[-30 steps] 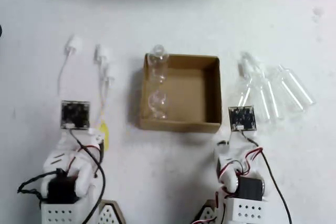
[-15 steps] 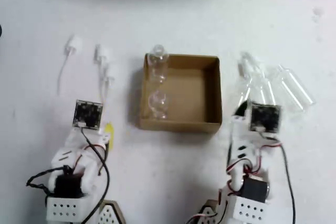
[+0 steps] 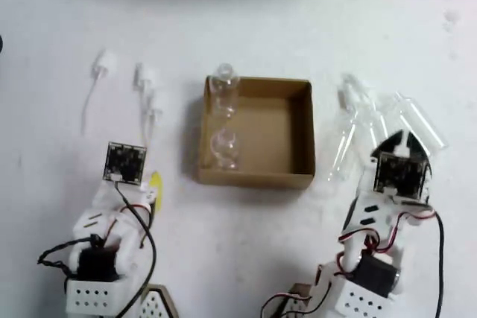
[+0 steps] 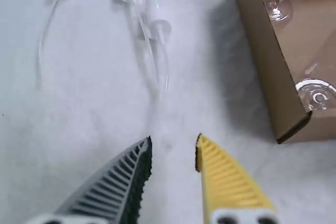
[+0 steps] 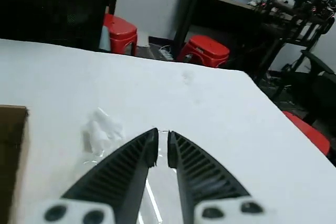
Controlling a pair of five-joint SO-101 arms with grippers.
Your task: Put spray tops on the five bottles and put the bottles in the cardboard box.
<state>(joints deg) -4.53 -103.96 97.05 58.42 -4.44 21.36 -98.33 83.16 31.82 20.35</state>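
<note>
**Two bottles boxed, three bottles and three tops left on the bench**

The left jaws are released. The grey finger and the yellow finger stand apart with only bare bench (image 3: 261, 27) between them. Just ahead of them lie three loose spray tops (image 4: 159, 26) with their thin dip tubes trailing toward the jaws, none of them touched. The cardboard box (image 3: 257, 179) sits beside these, in the middle of the bench.

The right jaws are parted by only a narrow slit and grasp nothing. In the high view they hang over the three bare bottles (image 3: 417, 124), which lie on their sides in a close fan just beside the box's far wall from the tops. A small white lump sits at the neck end of that fan, and what it is cannot be told.

Inside the box, two bottles (image 3: 223, 147) rest against the wall nearest the spray tops. Whether they carry tops is not clear, though with three tops left over for three bottles it seems likely.

By that count the task is under halfway. Three bottles are yet to be capped and boxed, and neither arm has a top or a bottle in hand.
</note>
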